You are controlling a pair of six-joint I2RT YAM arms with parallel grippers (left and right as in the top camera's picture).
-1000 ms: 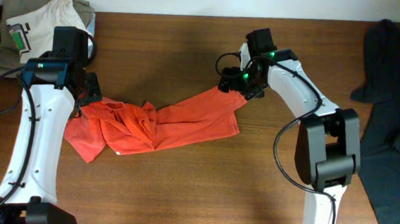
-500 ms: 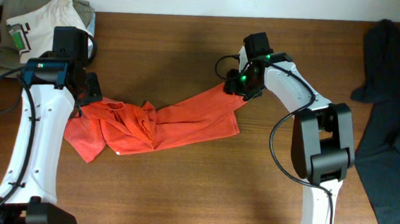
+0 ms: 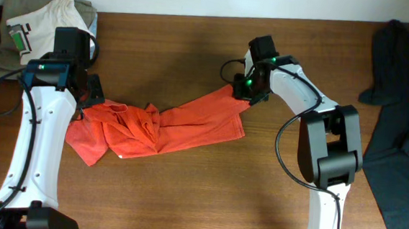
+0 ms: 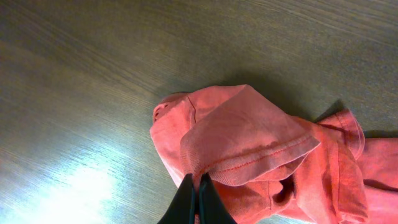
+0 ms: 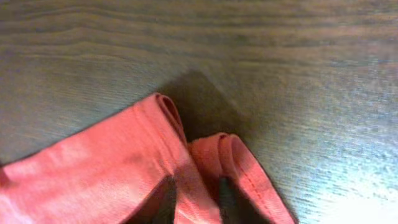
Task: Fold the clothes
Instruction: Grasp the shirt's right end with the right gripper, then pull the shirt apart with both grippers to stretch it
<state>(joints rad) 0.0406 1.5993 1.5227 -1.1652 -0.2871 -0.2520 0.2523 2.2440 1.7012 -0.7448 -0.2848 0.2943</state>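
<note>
The clothes, a red-orange T-shirt (image 3: 189,121), lie stretched across the middle of the wooden table, bunched at the left end and flatter toward the right. My left gripper (image 3: 86,100) is at the shirt's left end. In the left wrist view the left gripper (image 4: 196,182) is shut on a fold of the shirt (image 4: 249,137) near a stitched hem. My right gripper (image 3: 240,94) sits on the shirt's upper right corner. In the right wrist view the right gripper (image 5: 196,194) has its dark fingers closed around a ridge of the hemmed fabric (image 5: 93,168). No lettering shows.
An olive cloth pile with a white T-shirt with a green patch (image 3: 30,26) sits at the back left corner. A dark navy garment (image 3: 399,114) hangs over the table's right side. Bare wood (image 3: 206,194) lies in front of the shirt.
The right gripper has moved slightly down onto the shirt's corner, and its jaws have closed from wide open onto the fabric. The left arm and the shirt's left end have stayed put.
</note>
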